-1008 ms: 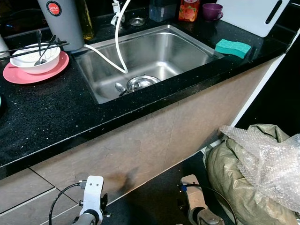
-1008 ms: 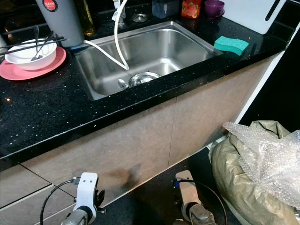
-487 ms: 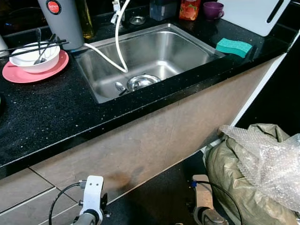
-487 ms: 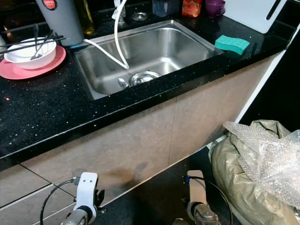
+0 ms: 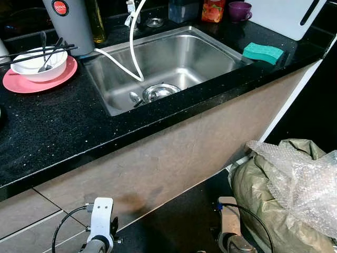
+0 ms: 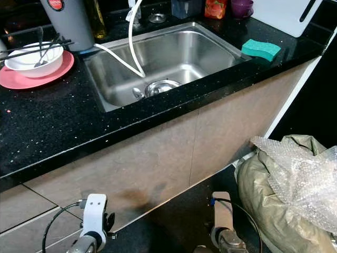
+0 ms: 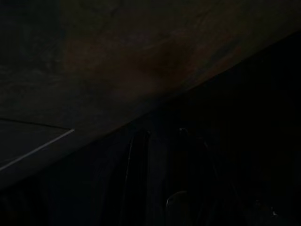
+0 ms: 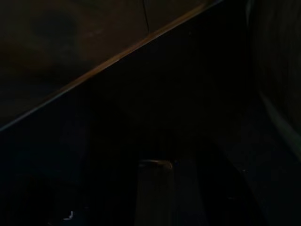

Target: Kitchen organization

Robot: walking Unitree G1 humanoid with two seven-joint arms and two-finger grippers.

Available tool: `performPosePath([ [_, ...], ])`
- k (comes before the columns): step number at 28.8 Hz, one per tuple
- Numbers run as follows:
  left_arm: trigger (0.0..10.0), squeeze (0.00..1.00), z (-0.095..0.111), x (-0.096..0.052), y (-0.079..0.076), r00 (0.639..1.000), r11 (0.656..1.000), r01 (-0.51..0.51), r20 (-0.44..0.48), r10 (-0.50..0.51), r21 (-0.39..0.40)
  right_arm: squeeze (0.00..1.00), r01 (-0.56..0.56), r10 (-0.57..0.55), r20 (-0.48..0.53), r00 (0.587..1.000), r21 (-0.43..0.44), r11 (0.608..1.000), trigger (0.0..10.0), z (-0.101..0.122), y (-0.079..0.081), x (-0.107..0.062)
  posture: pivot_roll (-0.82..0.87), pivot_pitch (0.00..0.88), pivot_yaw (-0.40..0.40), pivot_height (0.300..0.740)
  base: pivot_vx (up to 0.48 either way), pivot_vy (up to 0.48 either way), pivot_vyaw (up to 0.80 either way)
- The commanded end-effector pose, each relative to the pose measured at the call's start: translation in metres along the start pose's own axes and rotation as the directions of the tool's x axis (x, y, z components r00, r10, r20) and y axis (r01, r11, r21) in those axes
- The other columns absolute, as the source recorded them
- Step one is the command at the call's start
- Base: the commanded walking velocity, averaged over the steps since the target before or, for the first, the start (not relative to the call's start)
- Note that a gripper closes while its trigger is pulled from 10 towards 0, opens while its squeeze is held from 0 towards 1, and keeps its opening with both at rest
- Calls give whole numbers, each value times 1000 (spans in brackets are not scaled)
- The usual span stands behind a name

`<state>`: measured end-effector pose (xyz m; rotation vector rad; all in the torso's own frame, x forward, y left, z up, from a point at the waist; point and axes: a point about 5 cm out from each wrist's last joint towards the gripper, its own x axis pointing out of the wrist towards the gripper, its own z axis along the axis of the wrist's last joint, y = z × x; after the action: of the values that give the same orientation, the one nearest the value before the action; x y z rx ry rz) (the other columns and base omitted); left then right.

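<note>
While arms hang idle, sink (image 5: 174, 58), sponge (image 5: 262, 52) — bowl (image 5: 38, 64).

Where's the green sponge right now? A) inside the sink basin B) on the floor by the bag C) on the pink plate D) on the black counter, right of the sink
D: the green sponge lies flat on the black counter near its front edge, to the right of the sink and outside the basin.

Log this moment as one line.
arms: idle, low | sink: spoon inside | plate: bowl on it | sponge: counter
</note>
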<state>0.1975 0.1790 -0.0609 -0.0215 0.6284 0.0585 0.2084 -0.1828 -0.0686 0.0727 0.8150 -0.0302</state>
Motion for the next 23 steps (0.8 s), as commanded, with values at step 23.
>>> performPosePath([
  [23, 10000, 0, -12, -6, 3, 999, 1000, 16, -31, -15, 9, 0, 40, -37, 45, 998, -62, 997, 10000, 4, -5, -1, 8, 94, 9, 740, 0, 0, 0],
])
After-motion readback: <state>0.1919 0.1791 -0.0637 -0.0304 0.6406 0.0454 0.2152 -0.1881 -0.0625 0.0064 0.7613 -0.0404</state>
